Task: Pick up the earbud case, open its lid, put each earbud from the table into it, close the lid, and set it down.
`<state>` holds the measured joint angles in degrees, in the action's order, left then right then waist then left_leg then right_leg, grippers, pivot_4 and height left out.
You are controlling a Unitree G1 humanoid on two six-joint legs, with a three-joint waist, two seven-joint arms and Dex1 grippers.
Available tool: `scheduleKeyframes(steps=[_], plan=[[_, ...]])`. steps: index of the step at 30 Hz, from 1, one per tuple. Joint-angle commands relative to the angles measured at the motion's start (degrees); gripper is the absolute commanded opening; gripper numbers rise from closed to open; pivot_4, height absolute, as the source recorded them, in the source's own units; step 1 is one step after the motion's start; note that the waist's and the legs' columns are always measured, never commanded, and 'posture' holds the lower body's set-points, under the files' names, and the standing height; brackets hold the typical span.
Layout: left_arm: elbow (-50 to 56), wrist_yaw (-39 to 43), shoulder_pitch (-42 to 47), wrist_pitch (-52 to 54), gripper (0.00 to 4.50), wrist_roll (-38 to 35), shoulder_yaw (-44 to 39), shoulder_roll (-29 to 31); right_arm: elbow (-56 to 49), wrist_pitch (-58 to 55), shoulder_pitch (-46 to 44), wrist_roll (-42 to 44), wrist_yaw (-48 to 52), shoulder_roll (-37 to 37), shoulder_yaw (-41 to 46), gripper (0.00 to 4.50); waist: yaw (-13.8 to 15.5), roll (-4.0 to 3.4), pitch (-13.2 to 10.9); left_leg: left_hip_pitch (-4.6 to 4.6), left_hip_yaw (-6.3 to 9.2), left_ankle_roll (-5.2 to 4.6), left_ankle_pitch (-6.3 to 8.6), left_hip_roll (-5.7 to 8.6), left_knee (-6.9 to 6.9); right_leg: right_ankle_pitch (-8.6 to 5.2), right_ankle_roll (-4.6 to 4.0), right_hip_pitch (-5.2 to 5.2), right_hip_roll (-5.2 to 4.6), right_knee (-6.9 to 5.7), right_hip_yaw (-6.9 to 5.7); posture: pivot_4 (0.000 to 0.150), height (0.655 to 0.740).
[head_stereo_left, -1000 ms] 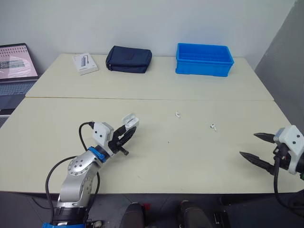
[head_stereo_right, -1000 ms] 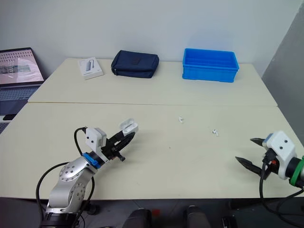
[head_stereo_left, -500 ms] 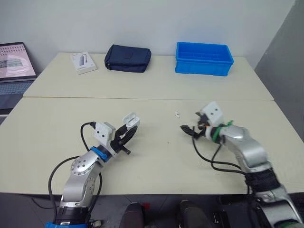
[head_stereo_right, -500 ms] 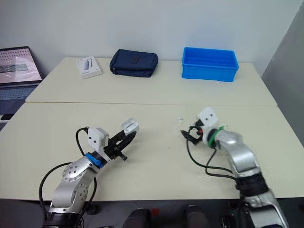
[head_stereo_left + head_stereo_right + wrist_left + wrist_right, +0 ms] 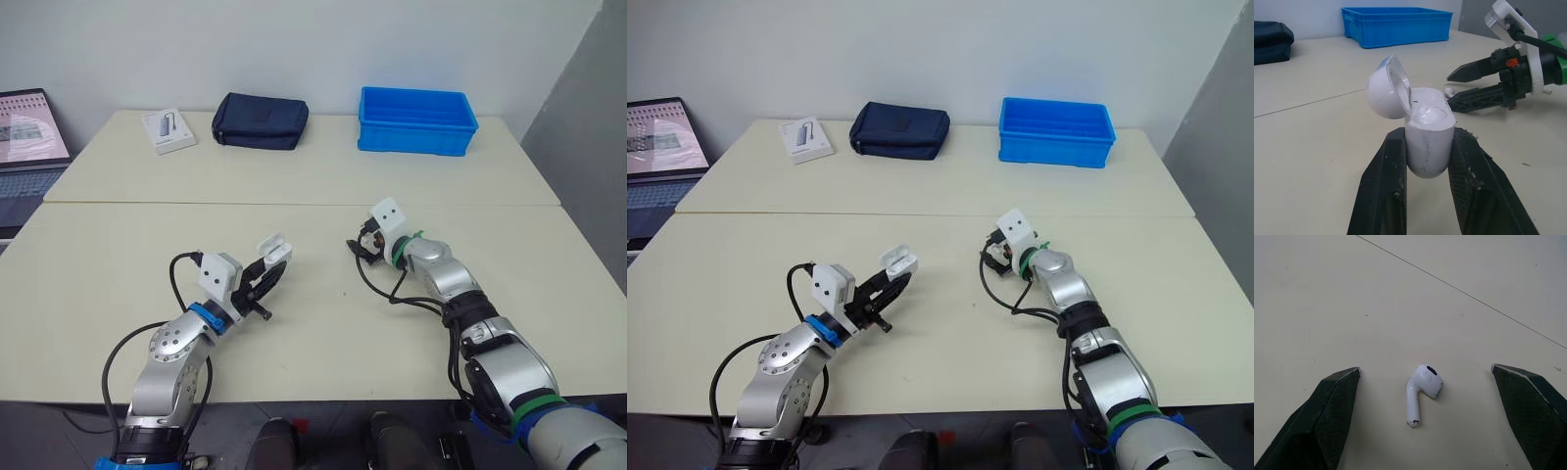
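Two pale cream tables (image 5: 323, 181) are standing pushed together against a plain white wall. Along the far edge a blue crate (image 5: 417, 119), a dark navy pouch (image 5: 261, 120) and a small white box (image 5: 168, 130) are sitting in a row. An open laptop (image 5: 29, 132) is glowing off to the left of the tables.

Over the near table, the left gripper (image 5: 272, 270) is holding the earbud case (image 5: 1427, 142) off the surface. Its two black fingers (image 5: 1383, 181) are pressing against the lower sides of the white case. The case is sitting roughly upright in the grip, and its lid (image 5: 1386, 88) is hanging open, tipped back on its hinge.

A little to the right, the right gripper (image 5: 358, 246) is reaching in low over the tabletop with its fingers spread wide apart. It is gripping nothing. One white earbud (image 5: 1421, 389) is lying on the table in the gap between the two fingertips (image 5: 1332, 411), touching neither of them. The case and this earbud are sitting near each other, on opposite sides of the table's middle.
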<state>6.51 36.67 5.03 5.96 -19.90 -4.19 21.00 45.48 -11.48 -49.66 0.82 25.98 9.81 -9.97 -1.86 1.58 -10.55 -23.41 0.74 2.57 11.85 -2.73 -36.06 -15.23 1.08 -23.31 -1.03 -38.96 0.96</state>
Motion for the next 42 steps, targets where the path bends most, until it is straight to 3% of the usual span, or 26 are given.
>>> scheduleKeyframes(steps=[1,9,12,17,21,24,29,36,42], plan=[[2.96,-0.4,0.14,-0.12,0.78,-0.07,0.38,-0.19,2.42,-1.2,-0.99,-0.2,-1.03,-0.67,1.69,3.22,-0.03,-0.01,0.0,0.03,-0.01,0.0,0.0,-0.01,0.0,0.0,0.01,0.01,0.01,-0.01,0.01,0.15,0.7376],[2.96,-0.39,0.36,0.42,0.78,-0.05,0.78,-0.07,-6.36,-11.33,2.95,1.05,3.83,0.66,2.07,0.44,0.35,-0.01,0.02,0.05,0.02,-0.07,-0.05,0.0,-0.02,-0.06,0.12,0.07,0.0,0.0,-0.01,0.15,0.7376],[3.21,-0.49,0.5,0.78,0.78,0.0,1.0,-0.2,-17.65,-16.02,7.15,1.81,10.48,3.62,-0.61,0.42,0.45,-0.01,0.01,0.01,0.02,-0.07,-0.05,0.01,0.0,-0.07,0.13,0.07,-0.02,0.04,-0.03,0.15,0.7376],[4.96,-0.87,-0.52,1.74,0.78,-0.35,1.21,-0.14,-43.66,-19.85,18.03,6.61,26.83,17.05,-4.86,0.42,0.65,-0.03,0.0,-0.15,0.1,-0.07,-0.03,0.03,0.04,-0.14,0.24,0.01,-0.06,0.16,-0.11,0.15,0.7376],[7.46,-1.33,-2.45,3.1,0.78,-0.97,1.46,-0.09,-54.36,-10.94,26.37,9.61,42.5,33.62,-2.97,0.42,0.39,-0.1,-0.05,-0.18,0.1,-0.07,-0.02,0.04,0.05,-0.18,0.27,-0.02,-0.06,0.22,-0.12,0.15,0.7376],[9.36,-1.39,-3.72,4.23,0.78,-1.38,1.77,-0.13,-53.52,-0.73,30.3,9.42,51.77,43.96,-1.84,0.42,0.31,-0.07,-0.06,-0.14,0.06,-0.07,-0.02,0.04,0.04,-0.18,0.25,0.01,-0.06,0.26,-0.11,0.15,0.7376],[11.06,-1.04,-4.56,5.65,0.78,-1.61,2.3,-0.26,-45.55,10.69,31.89,7.46,59.78,51.63,-2.1,0.42,-0.02,-0.05,-0.07,0.08,0.0,-0.07,-0.03,0.01,0.01,-0.25,-0.06,0.08,-0.03,0.19,-0.03,0.15,0.7376],[11.46,-0.65,-4.58,6.44,0.78,-1.66,2.59,-0.3,-36.01,18.72,28.66,4.2,63.24,51.55,-3.82,0.42,0.04,-0.03,-0.08,0.06,-0.13,-0.06,-0.03,0.05,0.01,-0.11,0.19,0.08,-0.06,0.23,0.06,0.15,0.7376],[11.74,-0.62,-4.59,6.69,0.78,-1.75,2.61,-0.24,-33.49,18.26,27.53,3.82,63.36,50.23,-4.78,0.42,0.12,-0.03,-0.08,0.06,-0.08,-0.06,-0.03,0.04,0.03,-0.13,0.17,0.08,-0.05,0.22,0.02,0.15,0.7376]])
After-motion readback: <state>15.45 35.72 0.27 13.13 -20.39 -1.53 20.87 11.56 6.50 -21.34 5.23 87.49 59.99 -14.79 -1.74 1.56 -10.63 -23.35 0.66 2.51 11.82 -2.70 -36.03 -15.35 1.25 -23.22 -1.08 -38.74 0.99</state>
